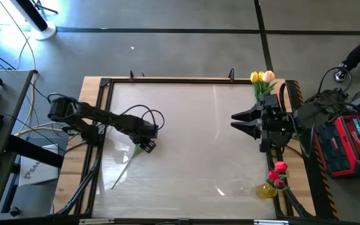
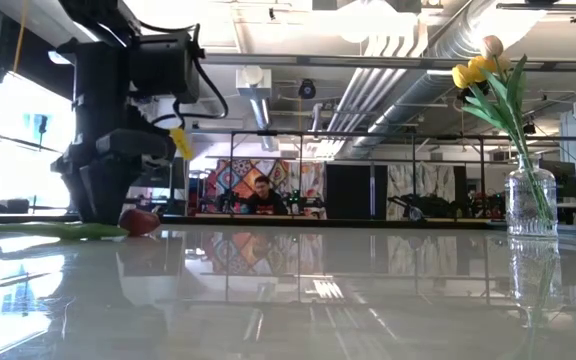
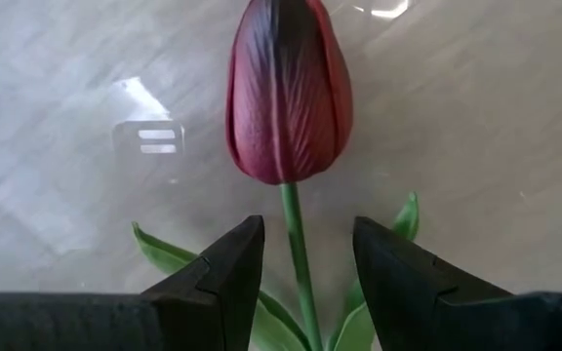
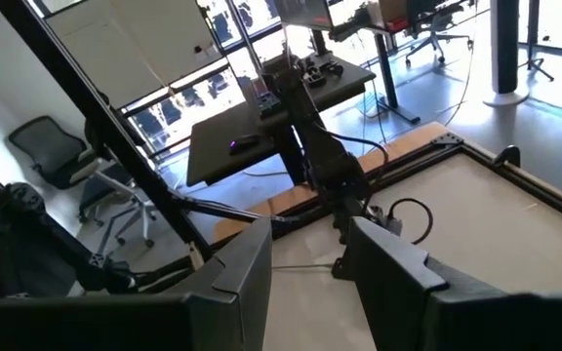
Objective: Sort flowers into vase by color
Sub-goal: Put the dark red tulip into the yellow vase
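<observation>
A dark maroon flower (image 3: 288,93) lies flat on the table, its stem (image 1: 124,172) running toward the near left edge. My left gripper (image 3: 305,229) points down over it, open. Its two fingers stand on either side of the stem just below the head, without touching it. In the low view the head (image 2: 140,221) shows beside the fingers. My right gripper (image 1: 239,122) waits open, high at the table's right. A glass vase (image 2: 530,200) at the far right holds yellow and peach flowers (image 1: 262,77). A second vase (image 1: 267,189) at the near right holds red-pink flowers (image 1: 280,174).
A dark frame (image 1: 167,80) rims the glossy tabletop. Cables (image 1: 145,115) loop off my left arm. A person (image 2: 261,195) sits far behind the table in the low view. Bare tabletop (image 1: 192,144) lies between the two arms.
</observation>
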Available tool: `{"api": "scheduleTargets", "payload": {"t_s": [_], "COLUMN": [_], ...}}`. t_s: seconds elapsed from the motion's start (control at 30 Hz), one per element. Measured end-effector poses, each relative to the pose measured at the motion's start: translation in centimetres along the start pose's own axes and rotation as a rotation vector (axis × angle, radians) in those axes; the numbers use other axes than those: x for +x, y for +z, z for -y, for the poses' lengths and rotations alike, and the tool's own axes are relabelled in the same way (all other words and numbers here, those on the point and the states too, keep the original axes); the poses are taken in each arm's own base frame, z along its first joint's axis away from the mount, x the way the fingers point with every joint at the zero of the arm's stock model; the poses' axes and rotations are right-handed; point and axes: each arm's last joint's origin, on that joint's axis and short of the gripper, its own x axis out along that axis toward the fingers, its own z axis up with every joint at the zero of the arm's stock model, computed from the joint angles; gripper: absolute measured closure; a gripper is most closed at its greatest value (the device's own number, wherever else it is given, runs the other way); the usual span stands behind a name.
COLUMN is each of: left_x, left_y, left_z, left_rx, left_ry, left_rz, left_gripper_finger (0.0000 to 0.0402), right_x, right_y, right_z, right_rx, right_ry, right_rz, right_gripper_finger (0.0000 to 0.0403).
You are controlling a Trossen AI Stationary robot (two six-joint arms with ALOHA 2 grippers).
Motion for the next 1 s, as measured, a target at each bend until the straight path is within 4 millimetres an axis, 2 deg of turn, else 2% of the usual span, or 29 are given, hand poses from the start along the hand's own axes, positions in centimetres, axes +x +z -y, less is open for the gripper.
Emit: {"api": "scheduleTargets", "payload": {"t_s": [0.23, 0.6, 0.7, 0.8, 1.0], "left_x": [0.2, 0.0, -1.2, -2.7, -7.2], "left_y": [0.1, 0.5, 1.3, 1.9, 3.7], "left_z": [0.1, 0.5, 1.5, 2.3, 4.0], "left_rx": [0.006, 0.014, 0.024, 0.037, 0.088], "left_ry": [-0.003, -0.008, -0.071, -0.126, -0.269], "left_rz": [-0.003, 0.031, 0.090, 0.140, 0.284], "left_gripper_finger": [0.0270, 0.0374, 0.0394, 0.0398, 0.0399], "right_x": [0.0, 0.0, -0.1, -0.1, -0.4], "right_y": [0.0, -0.3, -0.7, -0.9, -0.8], "right_z": [0.0, 0.3, 0.5, 0.7, 0.9], "right_rx": [0.011, -0.052, -0.050, -0.049, -0.054], "right_ry": [0.006, -0.025, -0.041, -0.054, -0.057], "right_rz": [-0.004, -0.025, -0.062, -0.078, -0.084], "right_gripper_finger": [0.0275, 0.0275, 0.0275, 0.0275, 0.0275]}}
